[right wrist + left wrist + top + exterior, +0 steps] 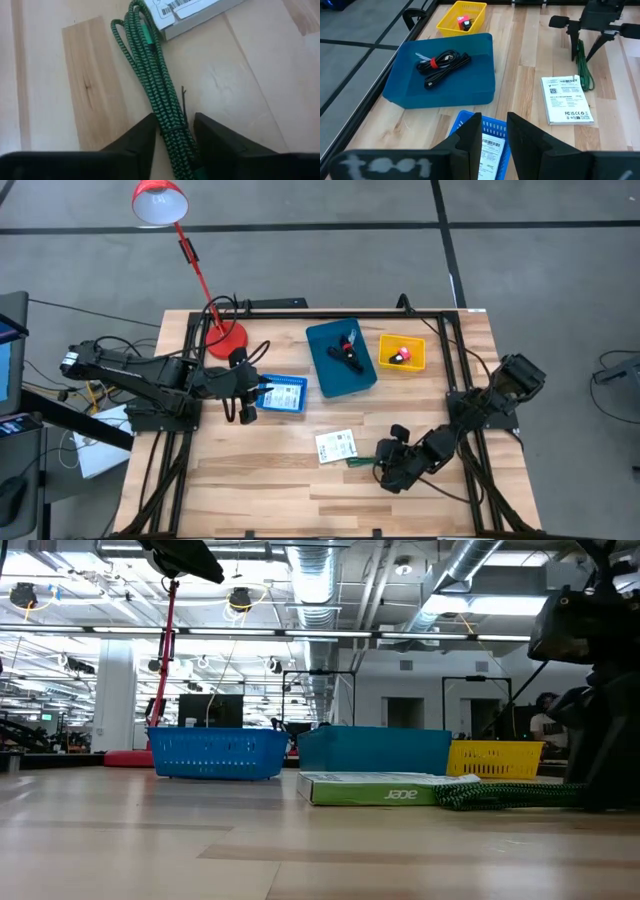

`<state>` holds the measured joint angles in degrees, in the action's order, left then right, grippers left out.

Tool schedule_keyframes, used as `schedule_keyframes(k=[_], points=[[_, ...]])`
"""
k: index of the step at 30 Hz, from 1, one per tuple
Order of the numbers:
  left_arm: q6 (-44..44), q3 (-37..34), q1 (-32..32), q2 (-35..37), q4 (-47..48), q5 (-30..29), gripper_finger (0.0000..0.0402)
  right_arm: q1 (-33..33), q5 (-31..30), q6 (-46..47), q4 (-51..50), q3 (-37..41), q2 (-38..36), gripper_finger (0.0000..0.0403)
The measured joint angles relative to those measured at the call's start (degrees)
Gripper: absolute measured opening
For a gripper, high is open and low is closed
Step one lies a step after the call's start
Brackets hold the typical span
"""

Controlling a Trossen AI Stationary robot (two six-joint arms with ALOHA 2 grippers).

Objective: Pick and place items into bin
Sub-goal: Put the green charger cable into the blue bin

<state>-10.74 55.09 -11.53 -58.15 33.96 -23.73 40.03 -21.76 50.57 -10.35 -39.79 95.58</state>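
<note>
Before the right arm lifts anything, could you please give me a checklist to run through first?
1. Right pincer straddles the green cable: ok.
2. Right pincer open, ready to shut: ok.
3. Cable free of the white packet: cannot tell; its far end lies right beside the packet.
4. Room in the teal bin: ok, only a black cable inside.
5. Left pincer out of the way: ok, open over the blue basket.
</note>
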Motion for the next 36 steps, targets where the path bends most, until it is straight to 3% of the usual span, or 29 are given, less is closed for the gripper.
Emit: schedule_keyframes(k=[9,15,21,29,32,36], points=[[0.00,0.00,0.00,0.00,0.01,0.02,0.0080,1.98,0.88,-1.36,1.42,0.11,-0.77,0.0017],[0.00,0.00,0.00,0.00,0.01,0.00,0.0080,3.69,-1.63,-3.34,7.10,0.11,-0.79,0.0033],[0.00,0.00,-0.01,0.01,0.01,0.00,0.0080,3.79,-11.41,-13.29,18.74,0.02,-1.12,0.0014],[0.00,0.00,0.00,0.01,0.01,0.00,0.0080,-2.11,-41.38,-19.53,28.10,-0.04,-1.58,0.0031],[0.00,0.00,-0.02,0.00,0.01,0.00,0.0080,-7.38,-43.64,-19.68,29.66,-0.04,-1.94,0.0020],[0.00,0.00,0.00,0.00,0.01,0.01,0.0080,-16.23,-38.80,-20.92,30.23,-0.09,-3.70,0.0011]])
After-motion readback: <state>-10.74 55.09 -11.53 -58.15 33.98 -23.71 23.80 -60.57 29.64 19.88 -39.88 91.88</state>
